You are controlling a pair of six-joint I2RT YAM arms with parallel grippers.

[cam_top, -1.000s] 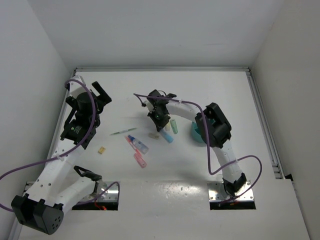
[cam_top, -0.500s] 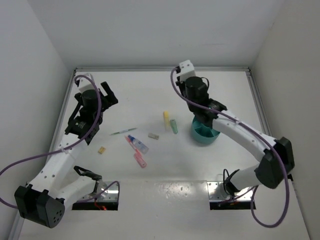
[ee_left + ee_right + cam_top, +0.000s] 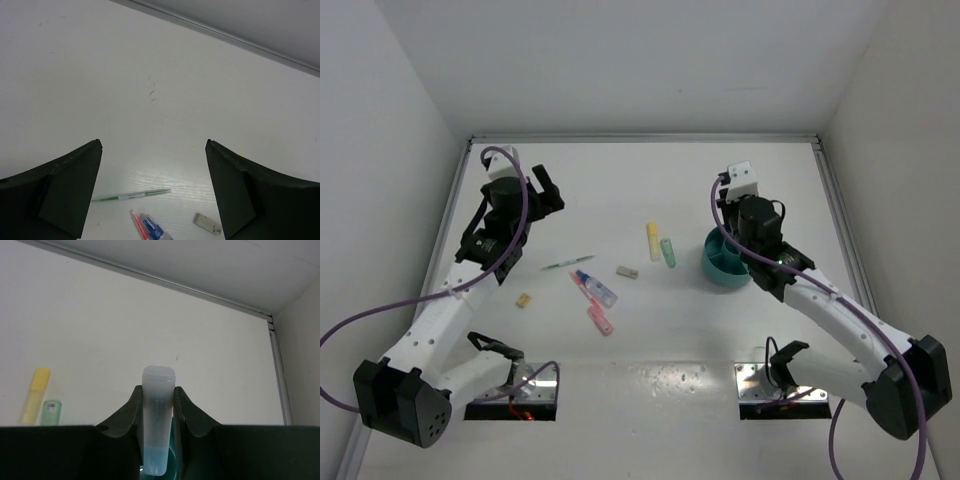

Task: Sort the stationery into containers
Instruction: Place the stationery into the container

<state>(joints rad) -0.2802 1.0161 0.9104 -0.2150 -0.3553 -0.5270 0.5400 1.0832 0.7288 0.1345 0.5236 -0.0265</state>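
My right gripper [image 3: 740, 243] is shut on a light-blue marker [image 3: 158, 410] and holds it upright over the round teal tub [image 3: 716, 268], whose rim shows just below the marker in the right wrist view [image 3: 173, 466]. On the table lie a yellow marker [image 3: 653, 241], a green marker [image 3: 668, 252], a grey eraser [image 3: 627, 271], a thin green pen [image 3: 566, 264], a clear-blue tube with a dark-blue cap, a thin red pen, a pink marker [image 3: 600, 320] and a tiny yellow piece [image 3: 523, 300]. My left gripper [image 3: 547, 192] is open and empty, raised at the far left behind the pen [image 3: 132, 195].
The table's back edge rail [image 3: 640, 138] and white walls close in on three sides. The right arm's elbow reaches over the table's right front. Purple cables hang along both arms.
My right arm has swung from the middle of the table to over the teal tub, carrying the light-blue marker. My left gripper has shifted slightly right.
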